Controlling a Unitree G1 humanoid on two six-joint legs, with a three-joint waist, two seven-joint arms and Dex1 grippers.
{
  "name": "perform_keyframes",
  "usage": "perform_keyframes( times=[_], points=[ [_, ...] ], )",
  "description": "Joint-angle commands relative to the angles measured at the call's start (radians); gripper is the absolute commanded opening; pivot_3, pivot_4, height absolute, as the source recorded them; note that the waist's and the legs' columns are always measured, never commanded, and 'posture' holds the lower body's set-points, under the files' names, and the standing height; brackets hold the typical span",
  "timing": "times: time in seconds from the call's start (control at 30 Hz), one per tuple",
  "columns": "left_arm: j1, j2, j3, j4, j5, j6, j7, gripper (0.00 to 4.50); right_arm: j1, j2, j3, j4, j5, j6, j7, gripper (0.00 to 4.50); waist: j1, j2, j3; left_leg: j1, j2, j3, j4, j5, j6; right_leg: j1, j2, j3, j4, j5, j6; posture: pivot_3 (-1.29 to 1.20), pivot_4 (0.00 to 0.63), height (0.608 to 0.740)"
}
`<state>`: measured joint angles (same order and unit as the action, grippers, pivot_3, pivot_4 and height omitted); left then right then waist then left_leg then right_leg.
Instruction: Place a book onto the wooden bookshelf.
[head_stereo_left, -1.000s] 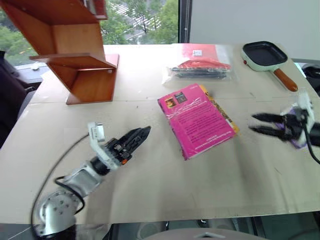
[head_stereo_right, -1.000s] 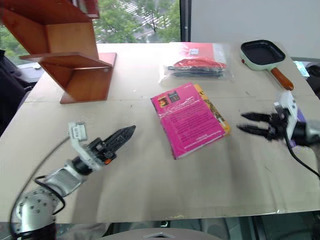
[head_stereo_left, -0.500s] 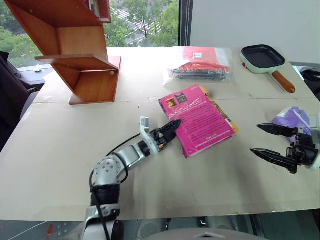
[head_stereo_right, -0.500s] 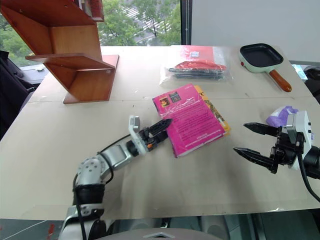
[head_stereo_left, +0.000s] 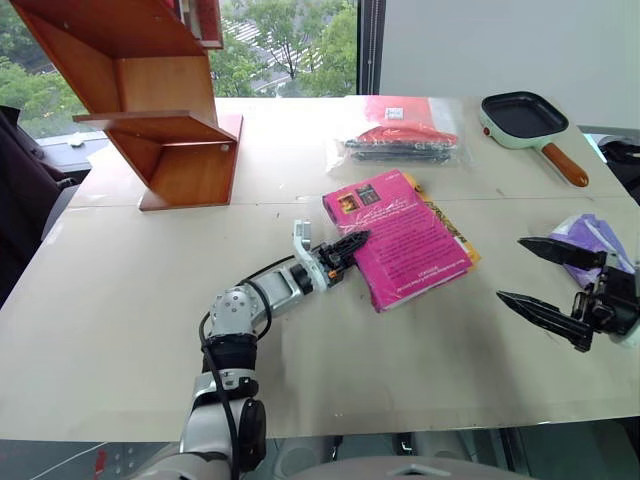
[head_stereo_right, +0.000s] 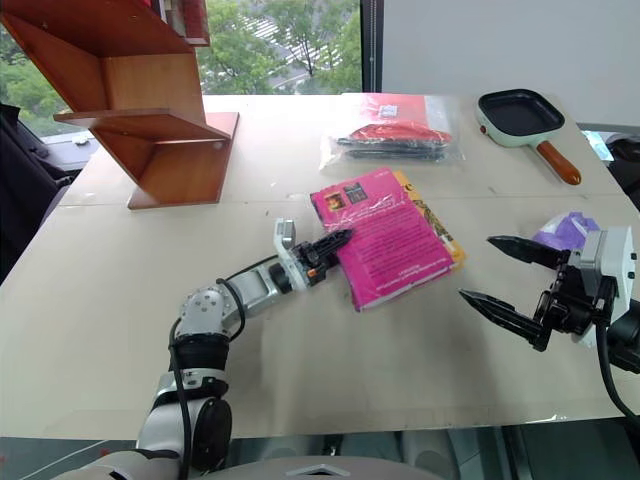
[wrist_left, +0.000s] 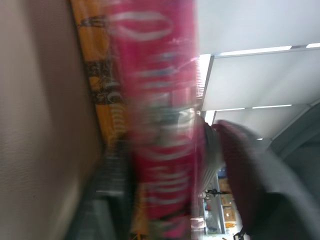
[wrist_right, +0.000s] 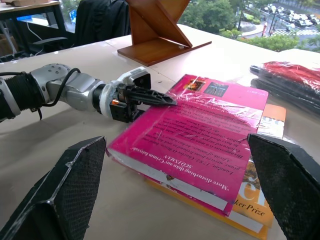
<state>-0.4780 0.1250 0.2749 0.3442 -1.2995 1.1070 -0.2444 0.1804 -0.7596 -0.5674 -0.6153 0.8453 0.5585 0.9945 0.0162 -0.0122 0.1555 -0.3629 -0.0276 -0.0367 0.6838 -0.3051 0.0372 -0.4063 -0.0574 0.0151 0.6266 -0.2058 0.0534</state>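
Note:
The magenta-pink book (head_stereo_left: 405, 240) lies flat in the middle of the table, on top of a yellow book (head_stereo_left: 456, 236). My left gripper (head_stereo_left: 352, 243) has reached its left edge and is shut on it. One black finger lies over the cover (wrist_right: 150, 97), and the left wrist view has the pink book (wrist_left: 160, 125) between the dark fingers. Off to the book's right, my right gripper (head_stereo_left: 512, 270) hangs open and holds nothing. The wooden bookshelf (head_stereo_left: 160, 110) stands at the far left of the table.
A clear plastic bag (head_stereo_left: 400, 140) with red and black items lies behind the books. A green frying pan (head_stereo_left: 525, 112) with a brown handle sits at the far right. A purple bundle (head_stereo_left: 590, 235) lies beside the right gripper. The table's near edge is close below both arms.
The left gripper has moved forward and right to the book's left edge and shut on it. The right gripper has drawn back from the book and opened wider.

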Motion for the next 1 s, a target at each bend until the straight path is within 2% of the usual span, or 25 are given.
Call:
perform_keyframes(
  times=[0.03,0.13,0.27,0.3,0.37,0.43,0.5,0.57,0.7,0.87,0.97,1.0],
  points=[
    [0.026,-0.019,0.023,0.001,-0.013,0.038,0.008,0.60,-0.007,-0.011,-0.004,-0.007,0.009,-0.031,0.004,4.50,0.000,0.000,0.000,0.000,0.000,0.000,0.000,0.000,0.000,0.000,0.000,0.000,0.000,0.000,0.000,0.00,0.150,0.740],
    [0.041,-0.027,0.056,-0.068,-0.019,0.012,0.007,0.60,-0.027,-0.013,0.013,0.013,0.004,-0.049,0.012,4.50,-0.001,0.000,0.000,0.000,0.000,0.000,0.000,0.000,0.000,0.000,-0.001,0.000,-0.001,0.000,0.000,0.00,0.150,0.740],
    [0.064,-0.010,0.080,-0.277,-0.023,-0.057,-0.015,0.60,-0.079,-0.011,0.025,0.048,0.025,-0.052,0.007,4.50,-0.004,-0.003,0.002,-0.003,0.001,0.002,-0.001,0.002,-0.004,-0.003,-0.001,0.002,-0.001,0.000,0.000,0.00,0.150,0.740],
    [0.054,0.051,0.055,-0.422,0.033,-0.103,-0.067,0.60,-0.114,-0.013,0.035,0.082,0.027,-0.056,0.011,4.50,-0.005,-0.004,0.003,-0.003,0.002,0.001,-0.001,0.002,-0.004,-0.003,-0.001,0.001,-0.001,0.000,0.000,0.00,0.150,0.740],
    [0.043,0.128,0.014,-0.593,0.111,-0.166,-0.136,0.60,-0.160,-0.017,0.050,0.130,0.025,-0.062,0.020,4.50,-0.006,-0.008,0.006,-0.006,0.003,0.001,-0.001,0.003,-0.006,-0.006,-0.003,0.002,-0.001,0.000,0.000,0.00,0.150,0.740],
    [-0.022,0.177,0.054,-0.692,0.073,-0.230,-0.215,0.60,-0.226,-0.010,0.096,0.187,0.010,-0.073,0.034,4.50,-0.004,-0.008,0.006,-0.007,0.003,0.000,-0.001,0.003,-0.007,-0.007,-0.002,0.002,-0.001,0.000,-0.001,0.00,0.150,0.740],
    [-0.090,0.248,0.065,-0.735,0.112,-0.289,-0.263,0.60,-0.294,-0.001,0.142,0.246,-0.011,-0.092,0.053,4.50,0.001,-0.008,0.007,-0.007,0.002,0.000,-0.001,0.003,-0.007,-0.006,-0.002,0.000,-0.001,0.000,-0.001,0.00,0.150,0.740],
    [-0.134,0.355,0.020,-0.762,0.239,-0.341,-0.323,0.60,-0.357,0.007,0.175,0.300,-0.021,-0.107,0.070,4.50,0.001,-0.007,0.007,-0.008,0.001,0.000,-0.001,0.003,-0.006,-0.006,-0.001,-0.001,-0.002,0.000,-0.001,0.00,0.150,0.740],
    [-0.218,0.640,-0.127,-0.823,0.584,-0.503,-0.446,0.60,-0.483,0.021,0.227,0.414,-0.040,-0.138,0.107,4.50,-0.004,-0.006,0.008,-0.006,-0.001,0.002,-0.004,0.003,-0.006,-0.006,-0.001,0.001,-0.004,0.000,-0.001,0.00,0.150,0.740],
    [-0.315,0.756,-0.160,-0.816,0.843,-0.685,-0.433,0.60,-0.606,0.039,0.253,0.531,-0.053,-0.164,0.144,4.50,-0.003,-0.007,0.013,-0.008,0.001,0.001,-0.006,0.003,-0.006,-0.008,0.001,0.000,-0.005,0.000,0.000,0.00,0.150,0.740],
    [-0.322,0.832,-0.187,-0.828,0.979,-0.749,-0.454,0.60,-0.642,0.040,0.264,0.575,-0.063,-0.177,0.170,4.50,-0.004,-0.007,0.014,-0.011,0.002,0.001,-0.007,0.003,-0.006,-0.011,0.002,-0.001,-0.006,0.000,0.000,0.00,0.150,0.740],
    [-0.299,0.893,-0.192,-0.826,1.053,-0.793,-0.476,0.60,-0.659,0.043,0.271,0.589,-0.061,-0.171,0.176,4.50,-0.003,-0.007,0.014,-0.011,0.002,0.001,-0.008,0.003,-0.006,-0.011,0.001,0.000,-0.006,0.000,0.000,0.00,0.150,0.740]
  ],
)
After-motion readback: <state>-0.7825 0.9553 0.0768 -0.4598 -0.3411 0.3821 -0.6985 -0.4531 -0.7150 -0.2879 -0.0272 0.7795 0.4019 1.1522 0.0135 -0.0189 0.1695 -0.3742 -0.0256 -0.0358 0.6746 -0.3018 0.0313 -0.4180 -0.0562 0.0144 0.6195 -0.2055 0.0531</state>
